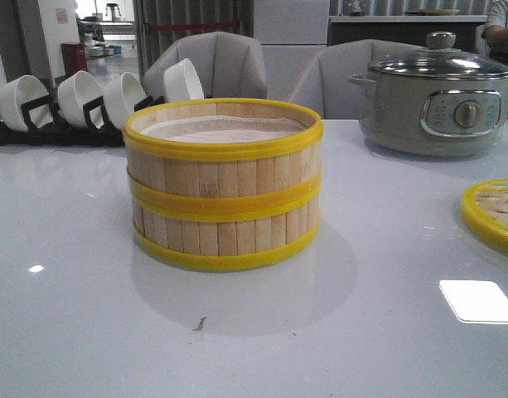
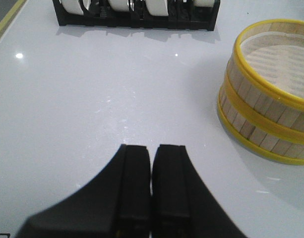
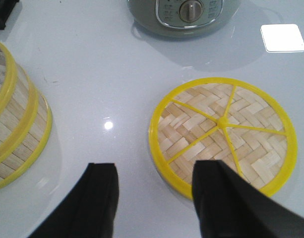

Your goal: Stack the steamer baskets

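Left gripper (image 2: 152,148) jaws closed, empty; right gripper (image 3: 154,173) jaws wide, empty; steamer baskets (image 1: 224,184) stacked.

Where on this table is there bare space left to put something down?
Bare tabletop runs across the near side, in front of the stacked steamer baskets. Another patch lies between the baskets and the woven lid, reaching back to the grey pot. The far left is crowded by the bowl rack.

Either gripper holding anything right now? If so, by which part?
Nothing held. Left gripper is shut on nothing, over bare table. Right gripper is open, one finger over the woven lid's rim, not gripping. Steamer baskets sit stacked, untouched.
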Robot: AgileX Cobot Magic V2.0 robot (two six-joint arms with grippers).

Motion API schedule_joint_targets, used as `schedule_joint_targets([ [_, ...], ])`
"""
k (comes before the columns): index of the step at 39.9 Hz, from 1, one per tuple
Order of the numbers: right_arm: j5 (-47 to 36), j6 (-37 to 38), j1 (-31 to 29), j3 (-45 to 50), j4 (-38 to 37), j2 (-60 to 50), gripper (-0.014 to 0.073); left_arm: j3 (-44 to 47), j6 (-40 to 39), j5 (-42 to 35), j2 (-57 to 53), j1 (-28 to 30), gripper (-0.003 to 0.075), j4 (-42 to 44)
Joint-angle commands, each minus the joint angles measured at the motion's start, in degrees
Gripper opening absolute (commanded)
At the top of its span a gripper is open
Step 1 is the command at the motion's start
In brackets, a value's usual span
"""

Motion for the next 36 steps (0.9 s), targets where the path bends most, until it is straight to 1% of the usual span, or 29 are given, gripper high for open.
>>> schedule_joint_targets([
  [1, -3.8, -0.2, -0.1, -2.0, -0.2, -0.4, 0.0445, 0.1, -0.6, -5.9, -0.5, -0.5, 0.0085, -0.1],
  [8, -3.8, -0.2, -0.1, -2.0, -0.2, -0.4, 0.0445, 2.3, -0.6, -7.2, -0.8, -0.5, 0.0085, -0.1],
  [18, -3.7, -0.2, -0.1, -2.0, -0.2, -0.4, 0.0445, 2.3, -0.6, -7.0, -0.8, -0.5, 0.0085, 1.5],
  [36, -3.0, -0.2, -0.1, -2.0, -0.2, -0.4, 0.0443, 2.3, -0.6, -7.1, -0.8, -0.5, 0.0085, 1.5],
])
